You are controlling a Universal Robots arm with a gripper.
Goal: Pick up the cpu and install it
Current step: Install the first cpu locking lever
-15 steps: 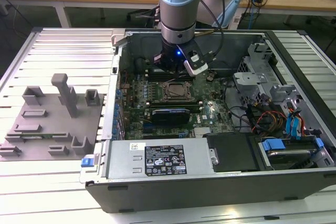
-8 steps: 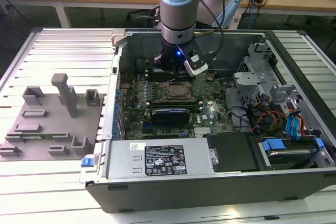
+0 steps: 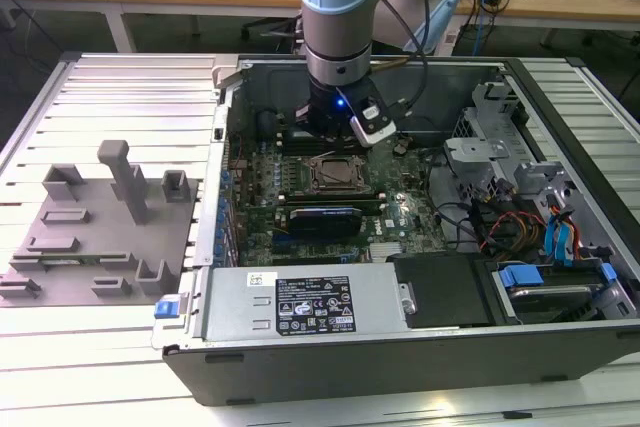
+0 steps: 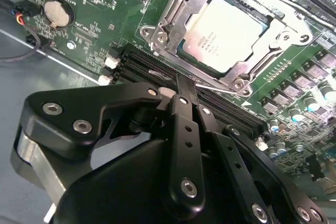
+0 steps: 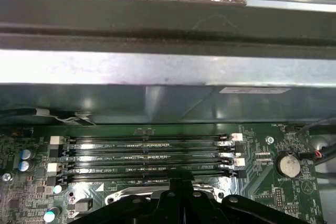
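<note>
The cpu (image 4: 226, 35), a flat square chip with a silvery-white top, lies inside the metal socket frame (image 4: 168, 22) on the green motherboard. In the exterior view the socket frame (image 3: 335, 175) sits mid-board, just in front of the arm's wrist. My gripper (image 4: 181, 80) hangs over the black memory slots beside the socket, a short way from the cpu and not touching it. Its black fingers (image 5: 176, 184) are pressed together with nothing between them.
The open computer case (image 3: 400, 367) surrounds the board, with a power supply (image 3: 300, 302) at the front and drive bays and cables (image 3: 530, 227) on the exterior view's right. A grey tray with posts (image 3: 95, 237) lies outside on the left. A coin battery (image 4: 56, 13) sits near the slots.
</note>
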